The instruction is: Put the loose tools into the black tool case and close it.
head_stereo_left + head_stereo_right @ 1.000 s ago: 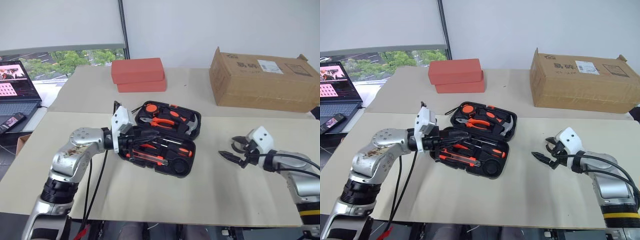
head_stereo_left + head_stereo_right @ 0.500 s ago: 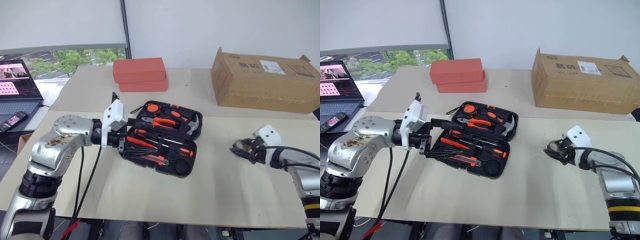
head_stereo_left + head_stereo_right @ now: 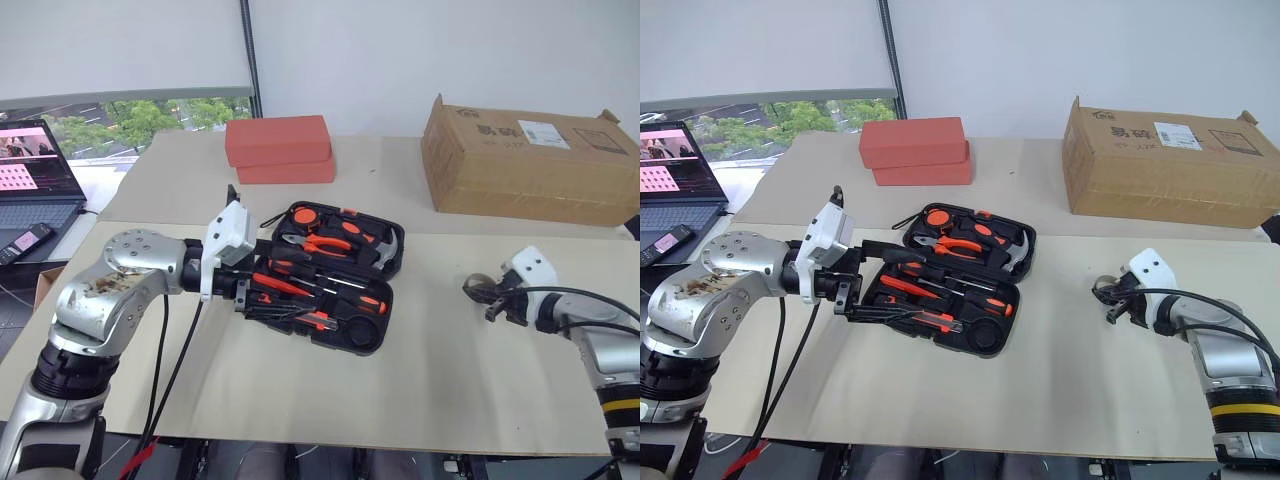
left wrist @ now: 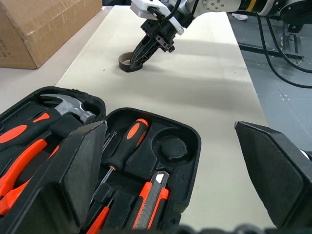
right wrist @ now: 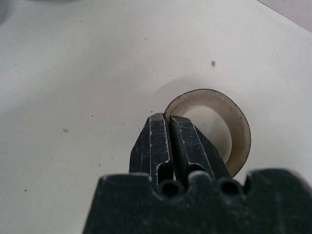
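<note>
1. One black tool case lies open mid-table, both halves showing tools.
2. One tape roll sits on the table well right of the case.
3. Right gripper has its fingers pressed together, pinching the roll's wall.
4. Left gripper is spread wide at the case's left edge, holding nothing.
5. Two red boxes stacked, one cardboard box behind.
</note>
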`<state>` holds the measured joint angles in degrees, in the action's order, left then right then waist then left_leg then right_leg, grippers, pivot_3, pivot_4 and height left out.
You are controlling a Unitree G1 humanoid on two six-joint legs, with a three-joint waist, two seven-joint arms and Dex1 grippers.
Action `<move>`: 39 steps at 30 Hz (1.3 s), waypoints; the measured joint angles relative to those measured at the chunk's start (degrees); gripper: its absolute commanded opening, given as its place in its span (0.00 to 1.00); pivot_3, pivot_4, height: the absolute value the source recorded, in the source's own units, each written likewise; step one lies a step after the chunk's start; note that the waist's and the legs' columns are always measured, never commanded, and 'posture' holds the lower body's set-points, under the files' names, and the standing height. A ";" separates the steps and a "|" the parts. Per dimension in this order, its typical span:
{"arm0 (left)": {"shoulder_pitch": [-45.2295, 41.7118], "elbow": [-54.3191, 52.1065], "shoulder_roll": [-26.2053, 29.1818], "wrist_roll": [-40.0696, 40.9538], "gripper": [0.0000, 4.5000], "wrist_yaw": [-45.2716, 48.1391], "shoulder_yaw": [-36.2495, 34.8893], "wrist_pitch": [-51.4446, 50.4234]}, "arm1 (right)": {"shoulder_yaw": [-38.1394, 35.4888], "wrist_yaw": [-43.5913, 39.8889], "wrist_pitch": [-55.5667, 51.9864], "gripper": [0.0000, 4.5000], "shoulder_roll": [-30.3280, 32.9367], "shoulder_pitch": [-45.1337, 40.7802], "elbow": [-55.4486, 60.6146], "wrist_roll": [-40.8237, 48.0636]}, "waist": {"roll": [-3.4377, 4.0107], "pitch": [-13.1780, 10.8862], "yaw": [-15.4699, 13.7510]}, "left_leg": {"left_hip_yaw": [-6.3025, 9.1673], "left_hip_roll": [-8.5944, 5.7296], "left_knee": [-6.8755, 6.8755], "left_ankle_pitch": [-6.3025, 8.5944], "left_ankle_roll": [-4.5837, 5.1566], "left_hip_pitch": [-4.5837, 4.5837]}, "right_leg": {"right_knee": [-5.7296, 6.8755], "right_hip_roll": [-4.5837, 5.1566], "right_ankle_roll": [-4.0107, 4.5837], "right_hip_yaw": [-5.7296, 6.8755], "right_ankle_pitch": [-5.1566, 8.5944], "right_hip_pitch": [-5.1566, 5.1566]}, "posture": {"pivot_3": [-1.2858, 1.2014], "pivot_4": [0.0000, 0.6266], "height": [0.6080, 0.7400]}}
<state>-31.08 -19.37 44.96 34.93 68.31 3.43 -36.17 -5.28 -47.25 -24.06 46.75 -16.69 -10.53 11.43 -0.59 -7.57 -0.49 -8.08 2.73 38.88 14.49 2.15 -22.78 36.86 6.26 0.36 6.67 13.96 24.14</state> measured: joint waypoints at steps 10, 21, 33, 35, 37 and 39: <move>2.89 0.04 4.59 -0.39 1.00 1.24 -1.75 0.19 | 2.19 -9.78 -6.19 0.01 0.18 -0.83 22.48 10.43 | 0.00 -0.02 0.31 | 0.01 0.05 -0.01 -0.01 -0.02 0.04 | 0.00 -0.06 0.00 -0.07 0.00 0.02 | 0.52 0.24 0.78; 4.11 -0.18 4.84 -0.84 1.00 1.31 -2.22 0.76 | 15.52 -12.07 -9.80 0.01 -1.57 -0.24 32.99 10.42 | -0.04 -0.04 -0.21 | 0.05 0.00 0.04 0.06 0.09 -0.06 | -0.02 0.00 0.35 0.08 -0.20 0.03 | 0.52 0.24 0.78; 4.30 -1.05 4.83 -0.81 1.00 0.95 -2.23 0.76 | 20.12 -11.51 -9.33 0.01 -4.06 -0.57 34.20 7.90 | -0.10 -0.08 -0.13 | 0.05 0.02 0.04 0.04 0.05 -0.03 | 0.05 -0.06 0.29 0.07 -0.16 0.05 | 0.52 0.24 0.78; 4.30 -1.05 4.83 -0.81 1.00 0.95 -2.23 0.76 | 20.34 -11.62 -10.06 0.01 -4.06 -0.30 35.12 7.97 | -0.10 -0.08 -0.14 | 0.05 0.01 0.05 0.04 0.06 -0.04 | 0.04 -0.04 0.30 0.06 -0.17 0.04 | 0.52 0.24 0.78; 4.30 -1.04 4.83 -0.82 1.00 0.95 -2.23 0.76 | 20.36 -11.53 -10.39 0.01 -4.06 -0.30 35.75 7.92 | -0.11 -0.08 -0.15 | 0.05 0.01 0.07 0.04 0.06 -0.04 | 0.04 -0.04 0.30 0.07 -0.17 0.03 | 0.52 0.24 0.78; 4.30 -1.04 4.83 -0.82 1.00 0.96 -2.23 0.76 | 20.58 -11.45 -10.39 0.01 -4.04 -0.30 35.75 7.77 | -0.11 -0.08 -0.15 | 0.05 0.01 0.06 0.04 0.06 -0.04 | 0.04 -0.04 0.30 0.07 -0.17 0.04 | 0.52 0.24 0.78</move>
<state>-26.78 -20.42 49.79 34.12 69.26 1.21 -35.41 15.30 -58.69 -34.45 42.71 -16.99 25.22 19.21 -0.71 -7.65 -0.64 -8.02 2.74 38.95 14.53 2.20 -22.82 36.90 6.21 0.66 6.74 13.79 24.17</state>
